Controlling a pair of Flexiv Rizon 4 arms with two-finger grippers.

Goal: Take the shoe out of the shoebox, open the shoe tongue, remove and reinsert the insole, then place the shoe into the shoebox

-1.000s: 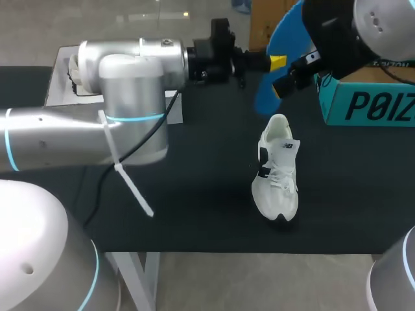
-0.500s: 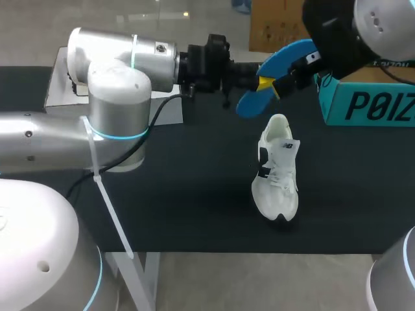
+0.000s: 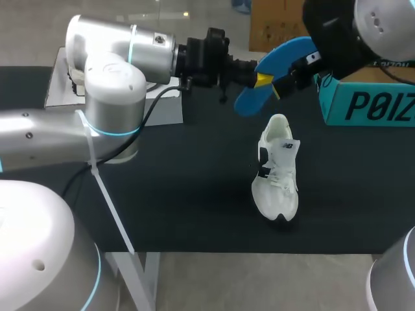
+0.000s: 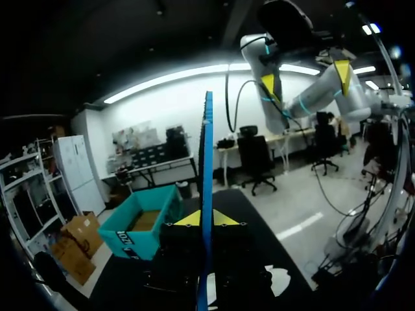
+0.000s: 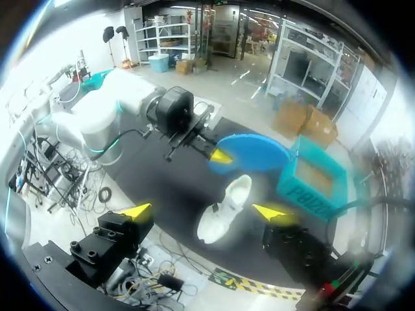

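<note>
The blue insole (image 3: 285, 55) is clamped between the yellow-tipped fingers of the left gripper (image 3: 264, 80) and held in the air above the black table (image 3: 194, 207), just beyond the heel end of the shoe (image 3: 277, 170). In the head view its long axis is seen to slant from a low end near the shoe's heel up to a high end by the right arm and the shoebox (image 3: 366, 103). In the left wrist view it is shown edge-on as a thin blue strip standing straight out ahead of the fingers, one yellow tip pressed to each face. Its outline is rounded and its colour a plain bright blue.

The shoe is set on the table with its long axis running from the near edge to the far edge, the toe turned to the near edge and the open heel end to the far side. It is white with black marks on the side, and its laces face up.

The teal shoebox is placed at the table's far right, open at the top.

The right gripper (image 5: 204, 212) is spread wide and nothing is held in it; it is kept high above the shoe and insole.
</note>
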